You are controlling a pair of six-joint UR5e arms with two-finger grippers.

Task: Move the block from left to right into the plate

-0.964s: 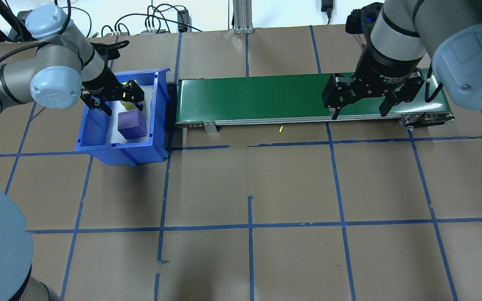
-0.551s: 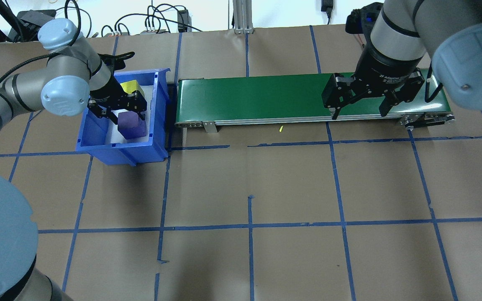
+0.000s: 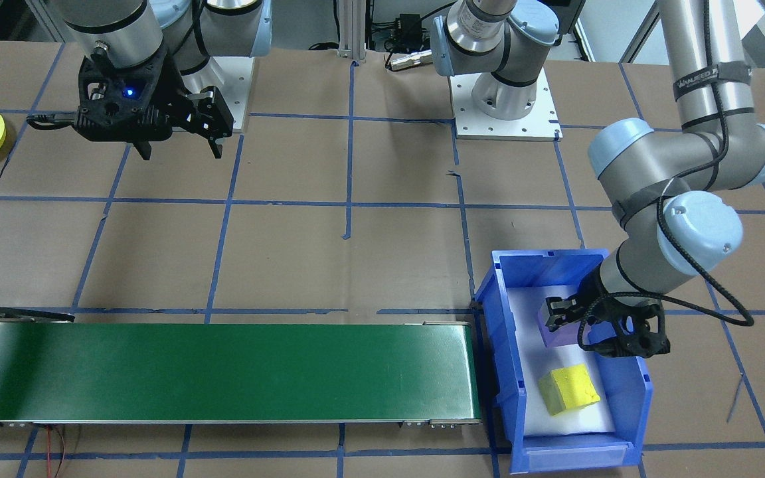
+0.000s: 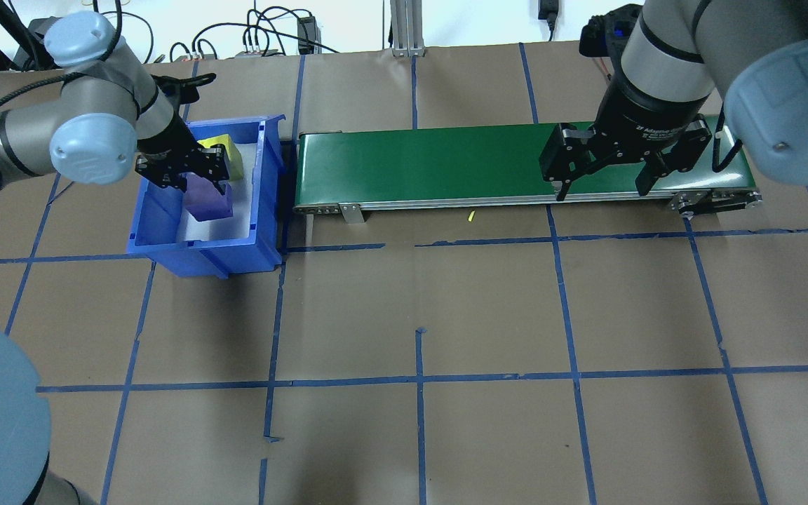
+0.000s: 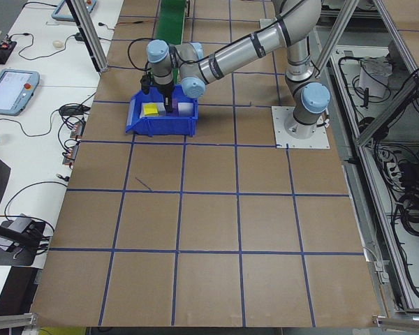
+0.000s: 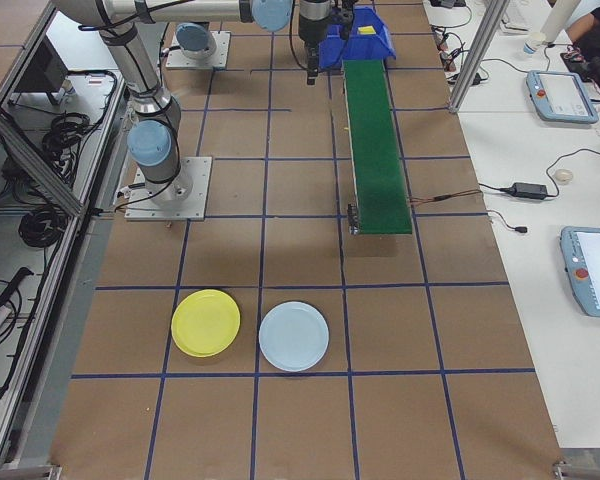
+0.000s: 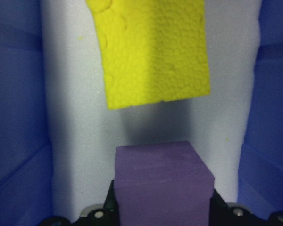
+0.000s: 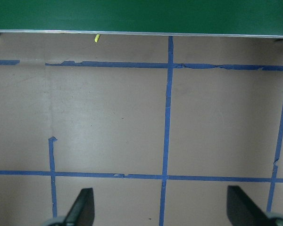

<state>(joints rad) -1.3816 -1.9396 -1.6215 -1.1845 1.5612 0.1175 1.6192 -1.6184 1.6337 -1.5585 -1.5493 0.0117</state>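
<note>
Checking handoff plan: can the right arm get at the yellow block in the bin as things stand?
Probably not. The yellow block lies in the blue bin at the conveyor's far end, and the left claw sits over that bin. The right claw hangs open at the opposite end.

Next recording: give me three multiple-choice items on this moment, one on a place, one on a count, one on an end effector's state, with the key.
1. Where is the yellow block?
A. On the green conveyor belt
B. In the blue bin
C. On the yellow plate

2. How many round plates lie on the table in the exterior right view?
A. One
B. Two
C. Three

3. What is the right end effector doing?
A. Open, holding nothing
B. Shut on a block
C. Shut on the plate

Key: 1 B, the yellow block lies inside the blue bin. 2 B, the yellow plate and a pale blue plate lie side by side. 3 A, the right end effector hangs by the green conveyor belt, fingers spread and empty.
</note>
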